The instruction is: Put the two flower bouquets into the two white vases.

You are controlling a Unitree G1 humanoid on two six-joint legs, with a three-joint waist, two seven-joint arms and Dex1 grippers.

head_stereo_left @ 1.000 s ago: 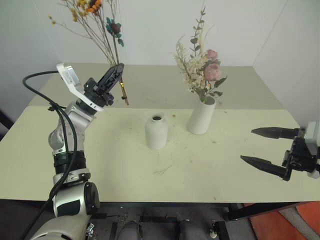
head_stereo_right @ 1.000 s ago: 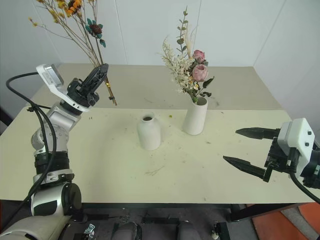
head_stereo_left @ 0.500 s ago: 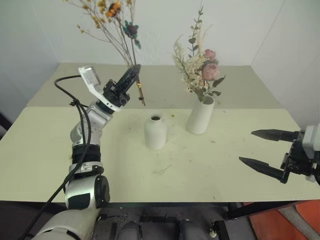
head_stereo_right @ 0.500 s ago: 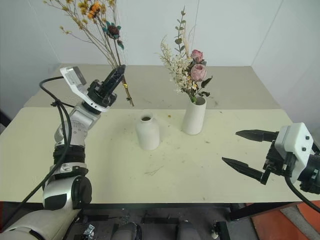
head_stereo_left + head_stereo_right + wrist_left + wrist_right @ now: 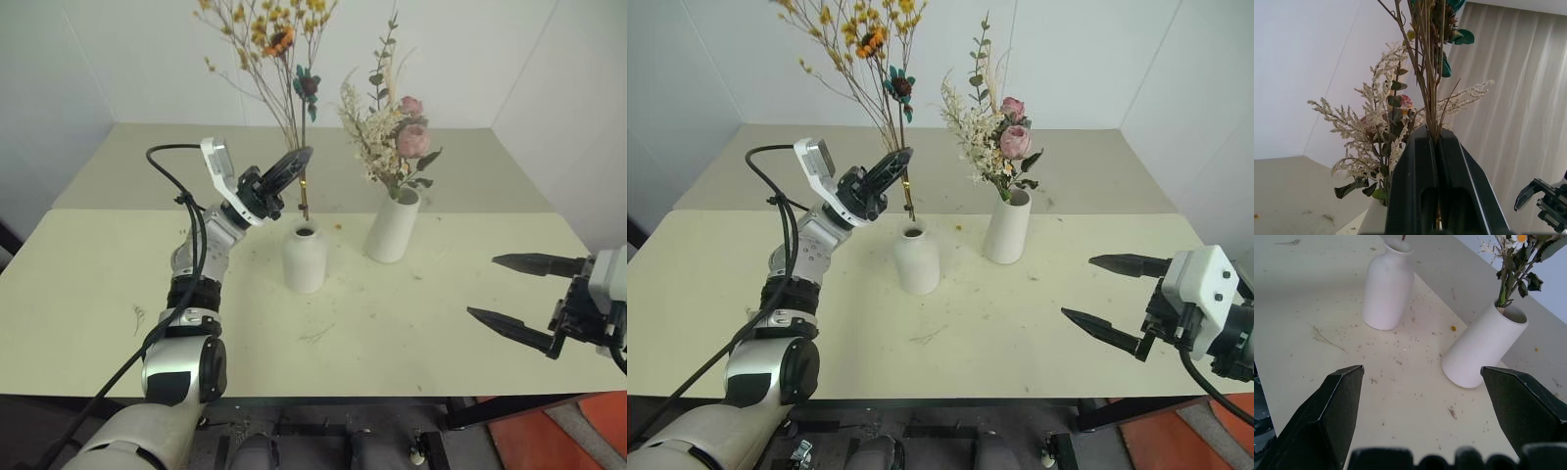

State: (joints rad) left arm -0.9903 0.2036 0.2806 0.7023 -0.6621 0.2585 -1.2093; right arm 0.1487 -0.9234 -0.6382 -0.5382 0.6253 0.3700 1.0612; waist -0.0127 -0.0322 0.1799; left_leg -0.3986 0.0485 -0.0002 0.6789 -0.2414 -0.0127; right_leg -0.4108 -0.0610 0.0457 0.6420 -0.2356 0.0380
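Crumbs litter pale table (image 5: pixel 411 323) by white walls (image 5: pixel 470 59).

We note both vases (image 5: pixel 305 258) (image 5: pixel 393 226) matt white, ceramic-looking; worktop (image 5: pixel 411 333) smooth, matt cream, flecked with dry debris; left pincer (image 5: pixel 299 158) fingers glossy black plastic; bouquets (image 5: pixel 277 39) (image 5: pixel 392 132) dried, papery.

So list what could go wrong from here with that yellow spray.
1. The short vase has a narrow neck; the stem tips hang just above its mouth, so they could catch the rim and tip it.
2. The left tool pinches the yellow spray low on thin stems; its splayed top may snag the pink bouquet.
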